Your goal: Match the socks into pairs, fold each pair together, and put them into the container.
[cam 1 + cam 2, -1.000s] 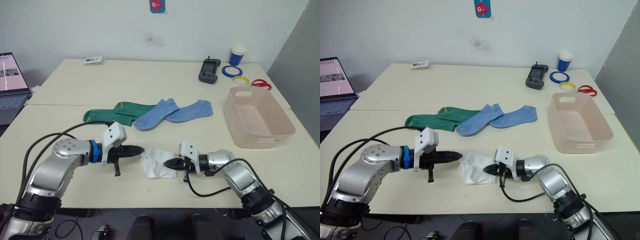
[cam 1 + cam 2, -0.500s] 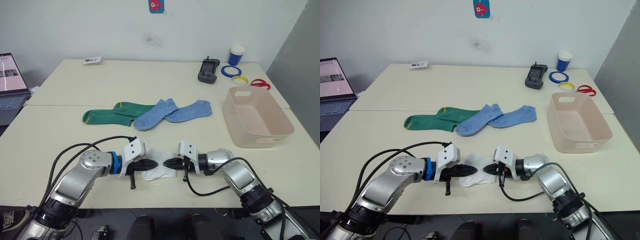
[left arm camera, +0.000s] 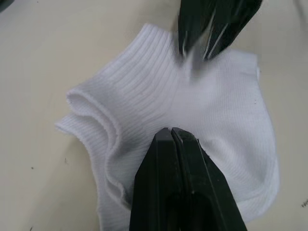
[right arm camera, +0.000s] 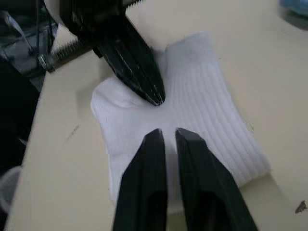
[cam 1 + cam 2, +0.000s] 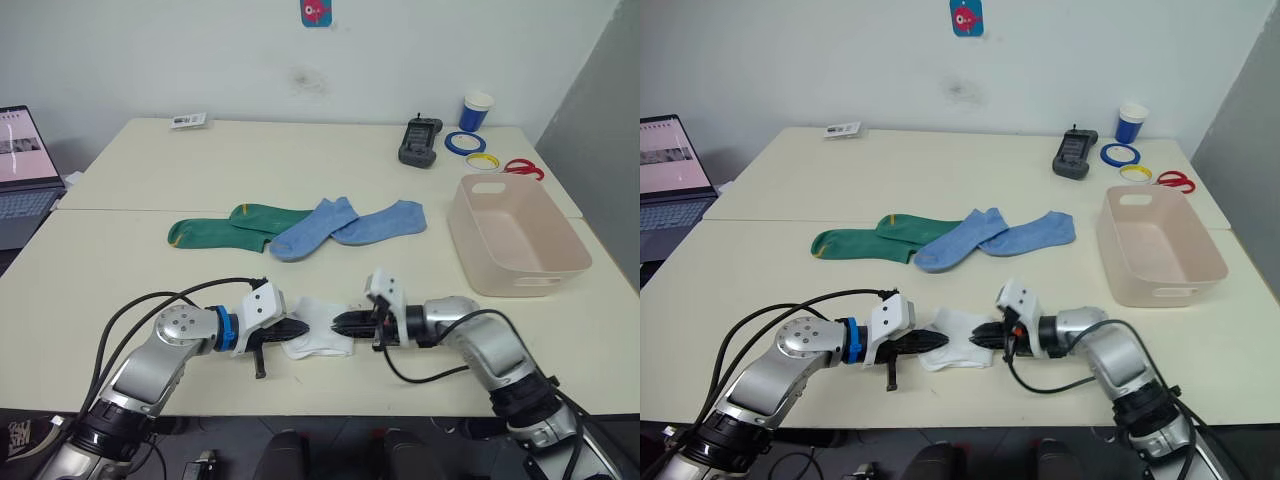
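A white pair of socks [image 5: 318,330] lies folded in a small heap near the table's front edge. My left gripper [image 3: 171,131] is shut, and its tip rests on the heap from the left. Facing it from the right, my right gripper [image 4: 166,134] hovers over the same white fabric with its fingers a narrow gap apart. Farther back lie two green socks [image 5: 225,232] with yellow trim, overlapped by two light blue socks [image 5: 345,225]. The pale pink container [image 5: 520,278] stands on the right with nothing in it.
At the back right are a blue cup [image 5: 476,110], tape rolls [image 5: 463,142], red scissors [image 5: 520,167] and a black device [image 5: 419,140]. A laptop [image 5: 25,165] sits at the far left, and a small card [image 5: 187,121] lies at the back.
My left gripper came in from the left and down onto the white socks. The right wrist shifted a little to the right, and the white heap now lies flatter.
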Available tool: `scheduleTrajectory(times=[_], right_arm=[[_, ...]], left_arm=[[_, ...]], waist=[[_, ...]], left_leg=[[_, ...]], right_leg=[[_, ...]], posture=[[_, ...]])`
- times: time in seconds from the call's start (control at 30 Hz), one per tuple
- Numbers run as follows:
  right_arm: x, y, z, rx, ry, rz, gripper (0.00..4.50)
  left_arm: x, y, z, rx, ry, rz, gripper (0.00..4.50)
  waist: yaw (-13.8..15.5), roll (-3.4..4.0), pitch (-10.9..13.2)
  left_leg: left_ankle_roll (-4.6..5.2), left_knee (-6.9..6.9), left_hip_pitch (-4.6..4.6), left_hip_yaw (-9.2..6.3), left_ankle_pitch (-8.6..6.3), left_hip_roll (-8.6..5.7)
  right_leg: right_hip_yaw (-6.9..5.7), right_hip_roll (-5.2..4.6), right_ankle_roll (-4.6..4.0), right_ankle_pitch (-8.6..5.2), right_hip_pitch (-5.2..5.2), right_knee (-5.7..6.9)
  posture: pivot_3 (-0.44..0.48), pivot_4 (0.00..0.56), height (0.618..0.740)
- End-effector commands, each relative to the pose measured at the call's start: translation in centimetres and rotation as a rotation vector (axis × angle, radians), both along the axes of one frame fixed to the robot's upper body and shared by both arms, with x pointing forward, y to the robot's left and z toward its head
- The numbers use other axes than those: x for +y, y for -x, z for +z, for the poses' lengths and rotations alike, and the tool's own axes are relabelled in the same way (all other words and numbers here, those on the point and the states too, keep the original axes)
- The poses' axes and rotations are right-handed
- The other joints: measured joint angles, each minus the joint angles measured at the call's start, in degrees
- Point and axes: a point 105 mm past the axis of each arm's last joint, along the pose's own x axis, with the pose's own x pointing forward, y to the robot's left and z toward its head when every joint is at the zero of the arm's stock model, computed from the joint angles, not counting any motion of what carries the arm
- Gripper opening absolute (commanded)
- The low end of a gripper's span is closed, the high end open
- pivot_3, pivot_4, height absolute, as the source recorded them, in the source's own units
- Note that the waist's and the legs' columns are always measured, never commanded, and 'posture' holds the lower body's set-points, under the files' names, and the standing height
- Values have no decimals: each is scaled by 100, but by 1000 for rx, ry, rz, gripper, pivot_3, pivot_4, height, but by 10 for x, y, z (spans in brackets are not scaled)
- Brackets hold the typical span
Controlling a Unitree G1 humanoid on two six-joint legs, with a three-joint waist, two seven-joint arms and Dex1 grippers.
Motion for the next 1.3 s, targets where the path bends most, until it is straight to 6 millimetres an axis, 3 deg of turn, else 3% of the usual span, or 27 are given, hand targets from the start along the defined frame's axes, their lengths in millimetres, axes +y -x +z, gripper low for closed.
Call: scheduleTrajectory(times=[0.03,0.27,0.5,0.8,1.13,1.3], right_arm=[[-12,1,14,75,-23,-66,2043],[-32,6,3,336,68,-197,4466],[-9,9,5,549,0,-228,4490],[17,3,-5,672,-56,-252,4490],[-11,0,6,595,-19,-269,4490],[-20,-1,-1,587,20,-311,4490]], left_arm=[[6,3,-17,61,-39,34,0],[7,2,-17,59,-38,37,0],[4,3,-16,59,-32,31,0],[3,4,-14,54,-36,20,0],[7,6,-14,56,-40,31,0],[6,7,-15,56,-38,30,0]], waist=[[0,0,0],[-1,0,0],[-13,2,-2],[-31,6,-8],[-45,9,-10],[-40,9,-10]], left_leg=[[0,-1,0,0,0,-1],[1,-2,0,0,0,-3],[1,-4,-1,0,0,-3],[2,-6,0,0,-1,-2],[2,-6,-1,1,-1,-3],[2,-7,-2,1,-1,-3]], right_leg=[[-1,-2,0,0,0,0],[0,-5,0,0,-1,0],[1,-1,0,0,-2,1],[2,3,1,0,-3,1],[3,3,1,0,-4,0],[3,4,7,-4,-4,0]], posture=[[0,150,740],[0,150,740],[0,150,740],[0,150,740],[0,150,740],[0,150,740]])
